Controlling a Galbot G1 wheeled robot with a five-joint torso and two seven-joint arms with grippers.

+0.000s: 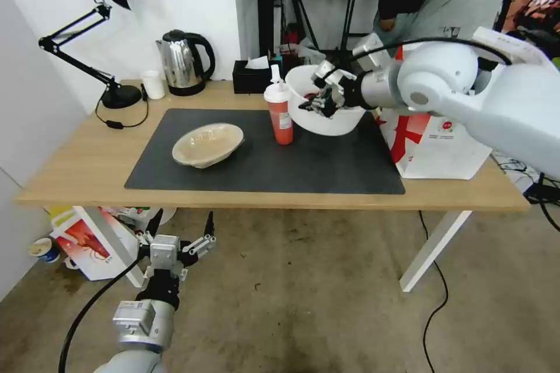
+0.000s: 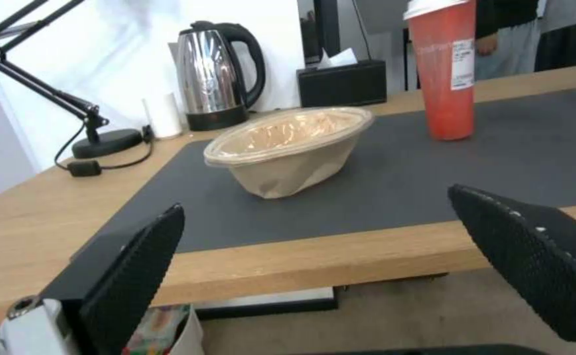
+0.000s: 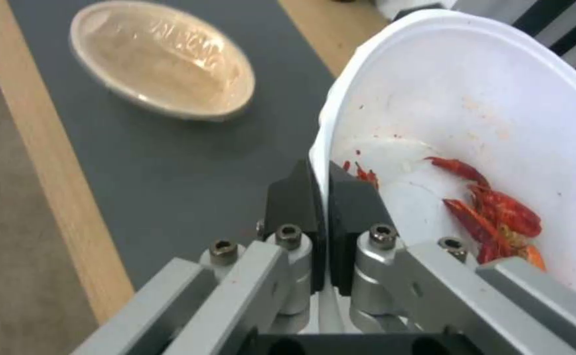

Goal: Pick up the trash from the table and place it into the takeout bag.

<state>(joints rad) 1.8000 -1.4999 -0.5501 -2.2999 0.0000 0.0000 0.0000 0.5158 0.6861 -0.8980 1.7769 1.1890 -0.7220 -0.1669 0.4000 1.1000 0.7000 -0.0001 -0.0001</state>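
Right gripper [image 3: 321, 197] pinching rim of white bowl [image 1: 326, 119], one finger inside, one outside; bowl tilting, lifted above mat [image 1: 256, 169] toward its right edge, red scraps [image 3: 492, 212] lying inside. Red cup [image 1: 280, 113] standing upright on mat just beside bowl, nearer mat's far edge. Beige bowl [image 1: 207, 144] sitting tilted on mat's left half. Takeout bag [image 1: 434, 145] standing at table [image 1: 76, 169] right end, partly behind right arm. Left gripper [image 1: 181, 245] held level in front of table's near edge, fingers spread wide, holding nothing.
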